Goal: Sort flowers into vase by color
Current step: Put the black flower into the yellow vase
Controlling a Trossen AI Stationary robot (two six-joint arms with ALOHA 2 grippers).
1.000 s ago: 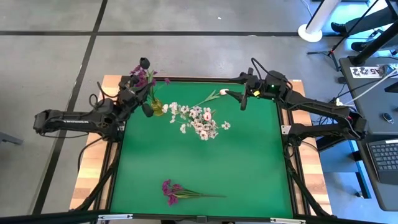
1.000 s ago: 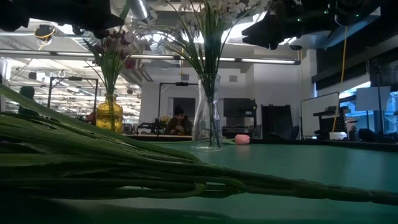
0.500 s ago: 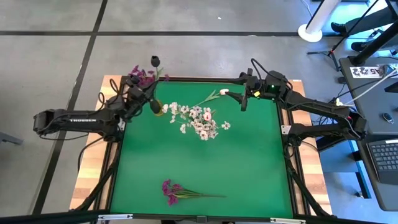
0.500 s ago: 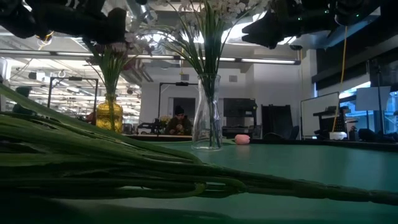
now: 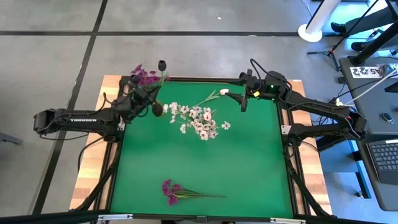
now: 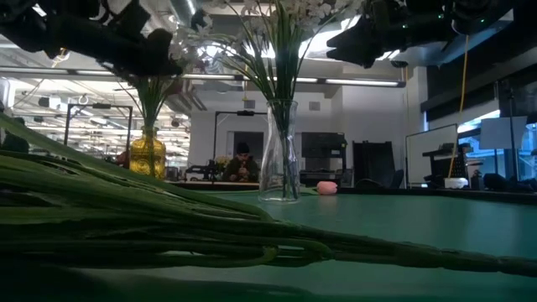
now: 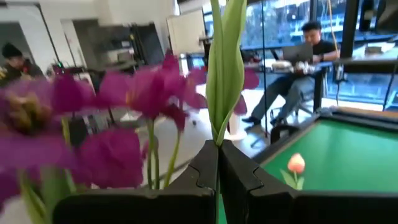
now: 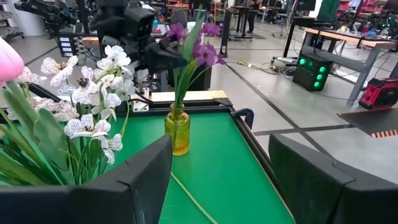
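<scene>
Two vases: a small yellow vase [image 8: 177,129] with magenta flowers [image 8: 202,46] stands at the counter's far left corner; a tall clear vase [image 6: 279,151] with white flowers [image 5: 198,121] stands near the middle of the far edge.
Counter: a green counter [image 5: 205,165], with wooden boards showing beyond its left edge.
Left tool: the left tool [image 5: 154,87] hangs over the far left corner, just above the yellow vase; its fingers [image 7: 205,168] are pressed together on a green stem [image 7: 224,62], which rises between them beside the magenta blooms.
Right tool: the right tool [image 5: 244,101] hovers over the far edge toward the right corner, its fingers [image 8: 140,168] standing apart with nothing between them.
Pink flower: a pink bud flower [image 5: 214,94] shows at the far edge, between the white blossoms and the right tool; it lies flat.
Loose bunch: a magenta bunch [image 5: 177,191] lies flat near the counter's near edge, stems pointing right.
Room: people [image 7: 298,62] sit at desks beyond the counter.
</scene>
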